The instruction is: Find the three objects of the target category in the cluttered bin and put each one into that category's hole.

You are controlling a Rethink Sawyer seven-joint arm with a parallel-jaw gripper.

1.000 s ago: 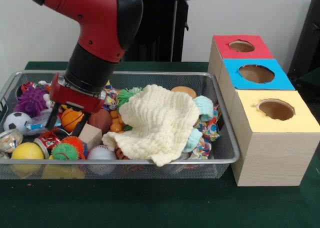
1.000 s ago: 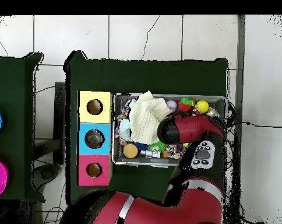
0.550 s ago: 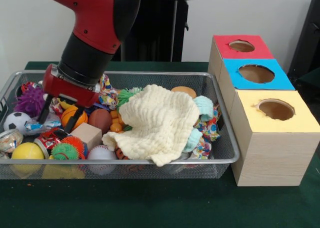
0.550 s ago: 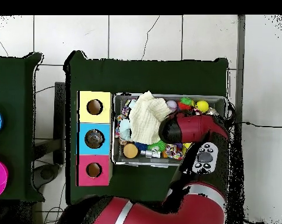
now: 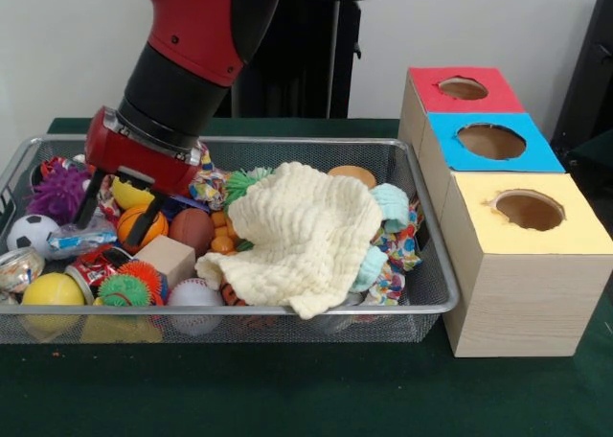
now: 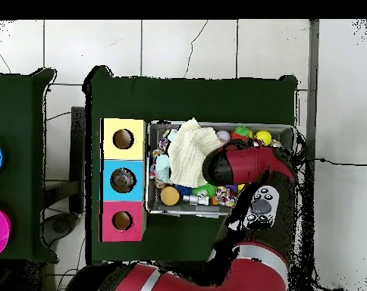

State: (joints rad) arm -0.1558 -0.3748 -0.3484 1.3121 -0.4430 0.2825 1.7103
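Tool: the tool (image 5: pixel 115 217) hangs over the left part of the bin, its two dark fingers (image 5: pixel 88 203) spread wide and holding nothing, the right one in front of an orange ball (image 5: pixel 134 222).
Change: against the earlier pictures the tool has lifted clear of the clutter; a second ago its fingers reached down beside the wooden block (image 5: pixel 170 258), now the right one sits in front of the orange ball. The arm (image 5: pixel 196 44) has swung slightly towards the picture's right at its upper part.
Around the tool: a yellow toy (image 5: pixel 130 194) shows just behind the fingers, a brown ball (image 5: pixel 192 229) lies beside the orange one, and a purple spiky ball (image 5: pixel 58 190) lies to the left.
Bin: the wire bin (image 5: pixel 383 312) stands on the green table (image 5: pixel 287 389), with a cream cloth (image 5: pixel 302 231) heaped over its middle; a baseball (image 5: pixel 194 293), a yellow ball (image 5: pixel 53 290) and a small football (image 5: pixel 32 232) lie along the front left. None has shifted.
Holes: three boxes stand right of the bin, topped red (image 5: pixel 464 89), blue (image 5: pixel 490 141) and yellow (image 5: pixel 529 210); the overhead view shows them (image 6: pixel 123 179) in a column touching the bin's side.
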